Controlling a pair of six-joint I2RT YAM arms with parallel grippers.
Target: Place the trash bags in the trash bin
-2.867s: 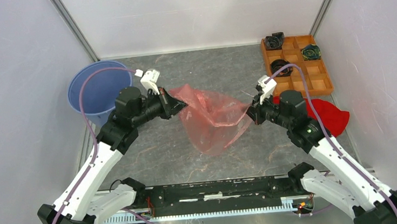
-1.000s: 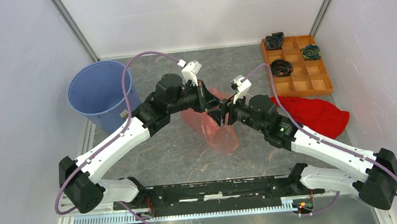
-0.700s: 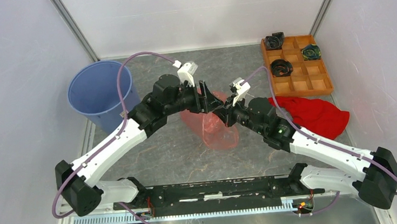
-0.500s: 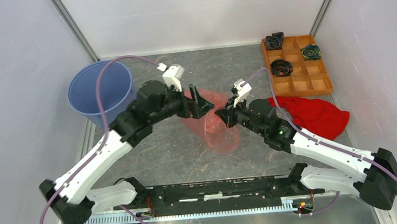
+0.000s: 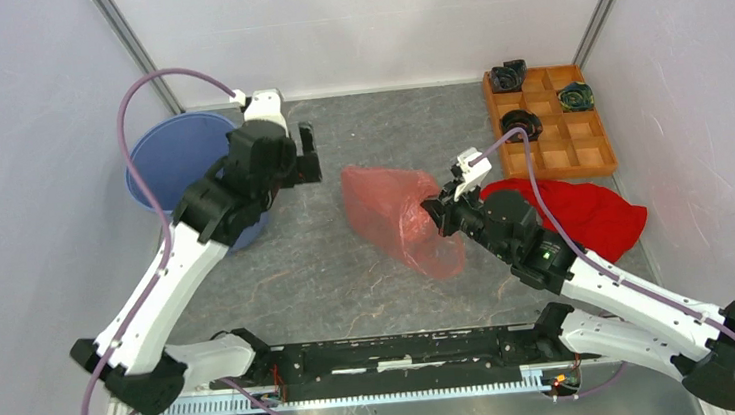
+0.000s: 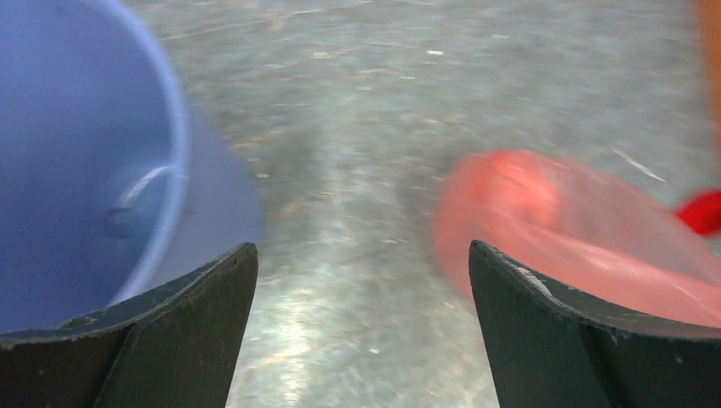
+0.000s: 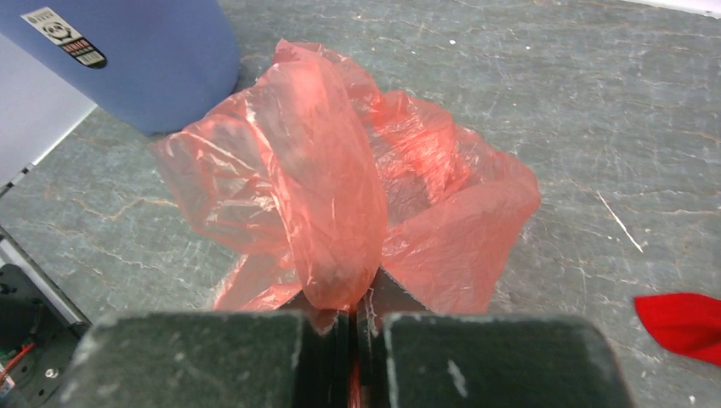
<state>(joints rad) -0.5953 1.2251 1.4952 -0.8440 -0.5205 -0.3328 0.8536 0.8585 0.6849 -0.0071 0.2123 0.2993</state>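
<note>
Right wrist: right fingers point(image 7: 212, 357) clenched on one fold of bag point(image 7: 340, 187), bulk billowing ahead of them. Left fingers point(image 6: 170, 340) spread, holding nothing, bin point(image 6: 76, 153) just beyond. Risk, as I judge: single pinch slips, or film drapes outside rim.

Open table point(image 5: 318, 262) between bin point(image 5: 164, 160) and bag point(image 5: 394, 215), red cloth point(image 5: 600, 209) right of bag

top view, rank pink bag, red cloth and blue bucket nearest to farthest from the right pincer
1. pink bag, clamped in the right pincer
2. red cloth, lying off to its right
3. blue bucket, far-left corner
</note>
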